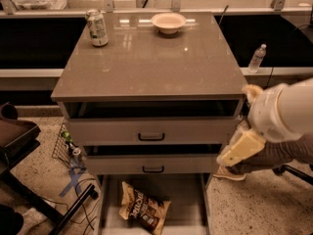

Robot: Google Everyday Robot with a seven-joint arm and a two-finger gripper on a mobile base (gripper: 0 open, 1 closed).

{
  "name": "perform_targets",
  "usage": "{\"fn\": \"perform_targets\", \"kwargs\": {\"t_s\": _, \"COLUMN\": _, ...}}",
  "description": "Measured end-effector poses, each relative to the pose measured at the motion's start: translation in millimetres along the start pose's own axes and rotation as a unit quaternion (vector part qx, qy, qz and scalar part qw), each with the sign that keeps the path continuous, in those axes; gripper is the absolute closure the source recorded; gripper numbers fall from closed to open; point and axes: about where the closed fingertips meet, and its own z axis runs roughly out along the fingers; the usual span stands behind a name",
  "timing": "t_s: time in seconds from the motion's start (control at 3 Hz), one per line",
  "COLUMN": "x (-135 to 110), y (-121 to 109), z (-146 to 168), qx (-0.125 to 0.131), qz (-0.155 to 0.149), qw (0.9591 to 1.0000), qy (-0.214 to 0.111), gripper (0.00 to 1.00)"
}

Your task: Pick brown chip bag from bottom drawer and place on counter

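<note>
The brown chip bag [145,208] lies flat on the floor of the open bottom drawer [188,199], towards its left front, dark face up. The counter [146,62] is the glossy grey-brown top of the cabinet above it. My arm comes in from the right edge as a big white cylinder with a cream link. Its gripper [229,157] end hangs beside the cabinet's right side at the level of the second drawer, above and to the right of the bag, and is not touching it.
A soda can [97,27] and a pale bowl [168,22] stand at the back of the counter. The two upper drawers are slightly open. A water bottle [257,58] stands back right. A person's leg and shoe [230,173] sit right of the cabinet; a wire basket [66,143] and black chair legs are at the left.
</note>
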Motion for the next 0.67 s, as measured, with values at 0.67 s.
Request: {"fn": "perform_targets", "kwargs": {"t_s": 0.67, "x": 41.6, "y": 42.4, "z": 86.3, "qx": -0.064, "qz": 0.06, "qw": 0.9954, "qy": -0.039, "gripper": 0.0}}
